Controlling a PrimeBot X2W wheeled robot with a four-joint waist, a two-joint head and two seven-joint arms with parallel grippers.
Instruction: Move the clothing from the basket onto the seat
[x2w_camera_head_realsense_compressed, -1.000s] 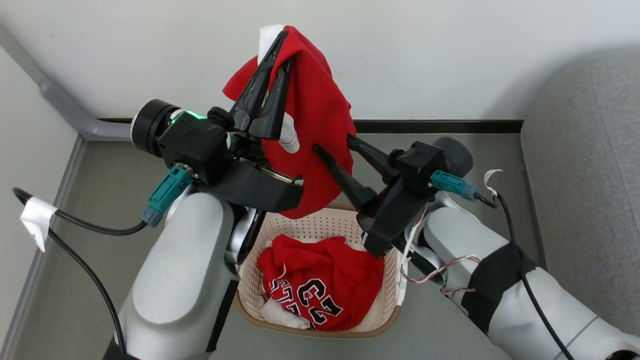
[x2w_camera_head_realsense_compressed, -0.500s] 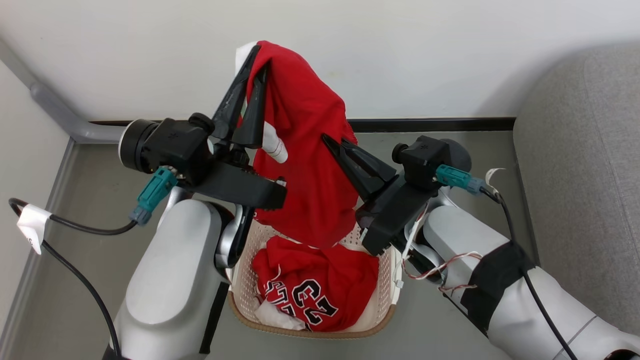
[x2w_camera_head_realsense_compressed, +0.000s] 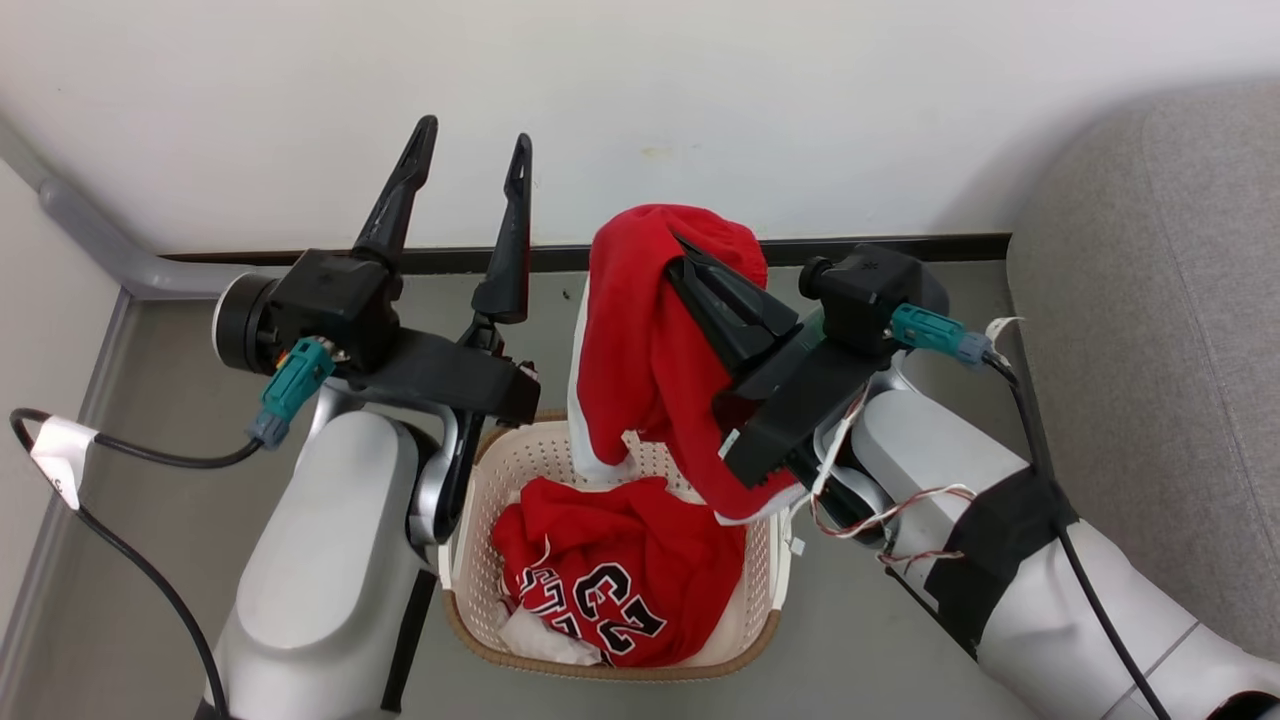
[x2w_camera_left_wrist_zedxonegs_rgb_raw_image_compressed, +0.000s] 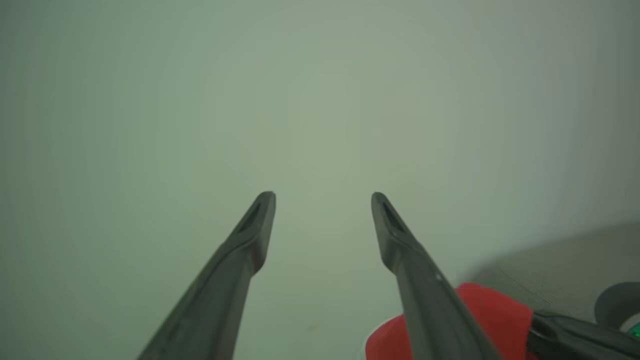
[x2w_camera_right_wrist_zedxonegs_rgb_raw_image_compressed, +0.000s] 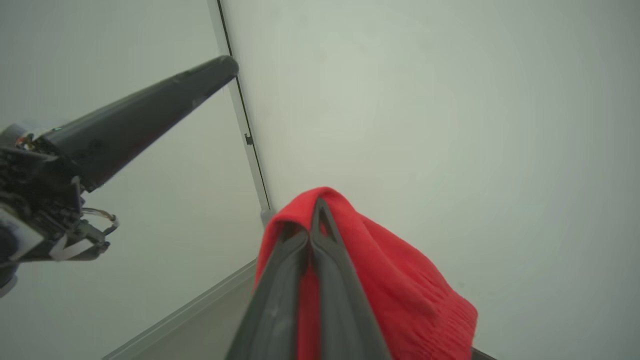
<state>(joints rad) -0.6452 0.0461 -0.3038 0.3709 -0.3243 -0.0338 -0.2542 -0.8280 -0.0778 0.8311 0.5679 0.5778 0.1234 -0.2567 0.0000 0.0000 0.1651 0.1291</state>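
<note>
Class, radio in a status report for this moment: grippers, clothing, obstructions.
Left gripper open, holding nothing. Right gripper shut on red jersey, hanging above basket; second jersey inside. Hem near basket rim, might snag. Seat at right.

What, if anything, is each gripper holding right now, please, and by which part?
The right gripper is shut on a red jersey, pinching a fold near its top; the rest hangs above the basket. The left gripper is open and empty.

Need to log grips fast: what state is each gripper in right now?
left gripper: open, holding nothing.
right gripper: shut on the red jersey, which hangs above the basket.
</note>
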